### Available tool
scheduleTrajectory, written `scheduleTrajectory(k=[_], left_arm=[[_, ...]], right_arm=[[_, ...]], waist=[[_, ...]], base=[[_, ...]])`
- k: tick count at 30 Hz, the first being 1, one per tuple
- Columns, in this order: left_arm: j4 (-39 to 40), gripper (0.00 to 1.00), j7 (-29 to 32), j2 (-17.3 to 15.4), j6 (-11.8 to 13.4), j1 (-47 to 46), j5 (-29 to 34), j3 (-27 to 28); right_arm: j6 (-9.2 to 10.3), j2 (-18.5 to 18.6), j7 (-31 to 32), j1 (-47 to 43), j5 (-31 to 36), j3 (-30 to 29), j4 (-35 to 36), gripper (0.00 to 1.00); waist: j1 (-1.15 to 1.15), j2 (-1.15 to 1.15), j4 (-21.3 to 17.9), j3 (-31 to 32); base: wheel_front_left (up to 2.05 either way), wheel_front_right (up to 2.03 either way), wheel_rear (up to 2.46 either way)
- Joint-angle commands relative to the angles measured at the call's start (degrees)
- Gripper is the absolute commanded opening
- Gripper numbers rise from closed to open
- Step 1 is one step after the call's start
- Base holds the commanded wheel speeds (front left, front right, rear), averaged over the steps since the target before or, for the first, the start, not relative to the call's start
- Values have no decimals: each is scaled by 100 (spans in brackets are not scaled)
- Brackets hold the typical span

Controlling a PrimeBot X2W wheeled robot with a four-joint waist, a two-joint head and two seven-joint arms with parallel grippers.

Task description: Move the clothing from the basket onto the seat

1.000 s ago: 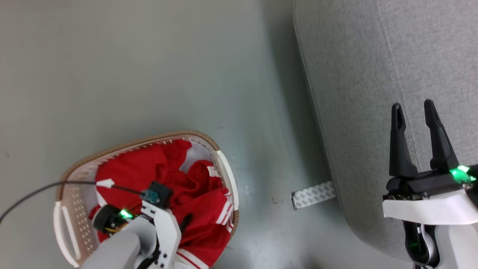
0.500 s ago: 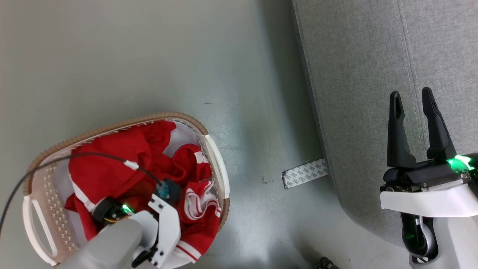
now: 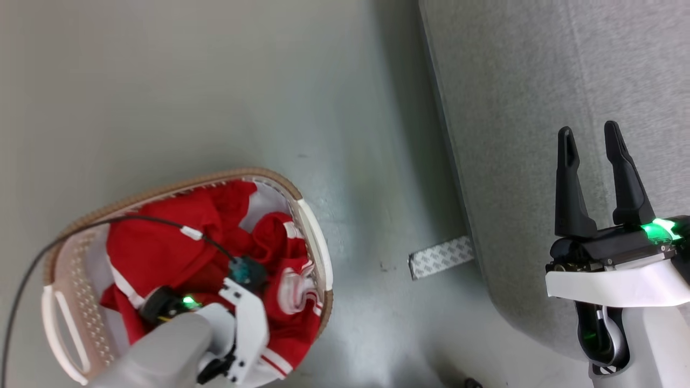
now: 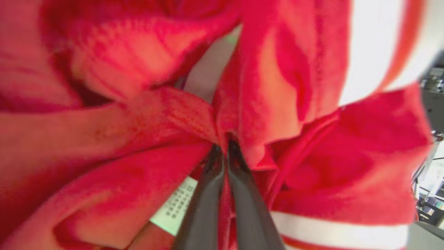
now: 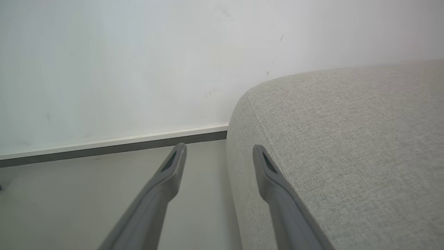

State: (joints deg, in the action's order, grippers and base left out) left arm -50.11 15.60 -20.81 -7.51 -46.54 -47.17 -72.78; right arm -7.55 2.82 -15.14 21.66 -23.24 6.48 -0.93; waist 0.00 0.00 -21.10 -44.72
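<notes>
Progress: the task is judged to be at its opening stage. All the clothing (image 3: 161, 253) in view is lying heaped inside the basket (image 3: 161, 189), which is standing on the floor (image 3: 215, 81) well apart from the seat (image 3: 512, 108). No garment is showing on the visible part of the seat. Lifting, carrying and laying down are not yet done.

Left gripper (image 4: 222, 147): it is reaching down into the heap, its fingers drawn almost together and pinching a fold of red cloth between them. A printed white label (image 4: 175, 205) is lying just beside them.

Right gripper (image 3: 587, 128): it is hovering over the seat's near edge, fingers spread apart and holding nothing.

Materials: the clothing is showing as soft, fine-knit red fabric, bunching into deep folds, with white stripe trim and white panels. The basket is presenting as rounded, rigid pale plastic, perforated, under a brown woven-looking rim. The seat is showing a coarse grey weave, a rounded corner and a stitched seam. The floor is looking smooth and faintly glossy.
</notes>
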Motion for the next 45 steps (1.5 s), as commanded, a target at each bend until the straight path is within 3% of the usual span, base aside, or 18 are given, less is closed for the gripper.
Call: scheduleTrajectory(k=[1,18,28,38,45], left_arm=[[57,0,-117,25,7,10,25,-6],[-68,0,-2037,554,7,751,-712,0],[166,0,-2831,695,7,1019,-965,152],[1201,0,-3064,410,313,1045,-900,652],[2426,0,-3078,-50,820,1160,-807,1095]], right_arm=[[12,14,-1,11,64,-48,-31,100],[12,16,-1,-408,615,-9,-492,100],[12,16,0,-814,658,-13,-747,100],[12,17,0,-1085,674,-7,-839,100],[12,17,0,-1276,557,67,-891,100]], waist=[[0,0,61,202],[0,0,588,2586],[0,0,1108,3575],[0,0,1511,4133],[0,0,1594,4396]], base=[[0,0,0],[0,0,0],[0,0,0],[0,0,0],[0,0,0]])
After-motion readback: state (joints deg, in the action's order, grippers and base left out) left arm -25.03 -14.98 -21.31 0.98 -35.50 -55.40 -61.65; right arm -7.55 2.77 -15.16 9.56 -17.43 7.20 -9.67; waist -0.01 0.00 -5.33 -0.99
